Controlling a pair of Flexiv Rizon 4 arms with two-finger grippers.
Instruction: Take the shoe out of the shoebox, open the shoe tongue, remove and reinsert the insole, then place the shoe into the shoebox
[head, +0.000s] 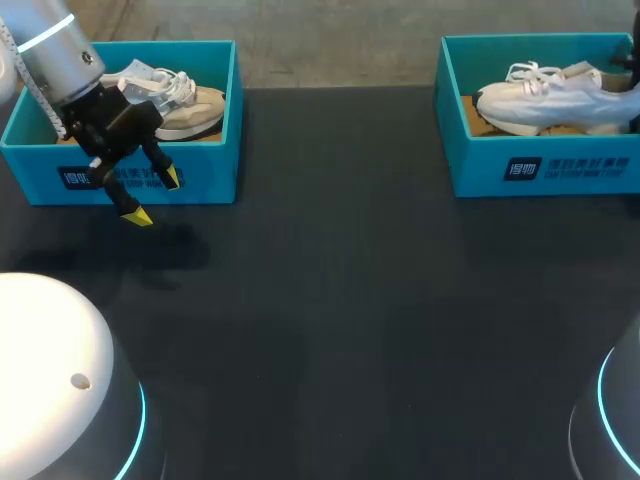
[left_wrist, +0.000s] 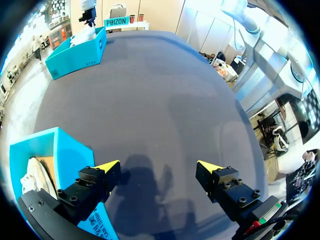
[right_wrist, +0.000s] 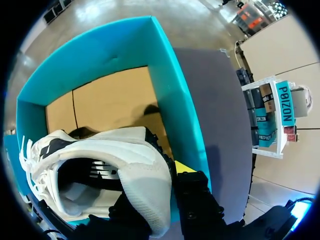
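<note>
"Putting the white shoe (head: 555, 100) into the box is looking like the step in hand. Where is it sitting?"

"It is held by the right gripper, being lowered into the shoebox (head: 540, 160) at the upper right of the head view, sole down. Its long axis is running left to right along the box, toe pointing left, heel toward the frame's right edge."

"And the right gripper (right_wrist: 162, 187)?"

"It is sitting right at the heel, in the lower middle of its own view. It is gripping the shoe. I am thinking it should be lowering the shoe to the box floor and then letting go."

"The left gripper (head: 155, 197)?"

"It is hanging at the upper left with fingers wide, holding nothing, over the counter (head: 380, 300) just in front of the second box (head: 215, 150)."
</note>
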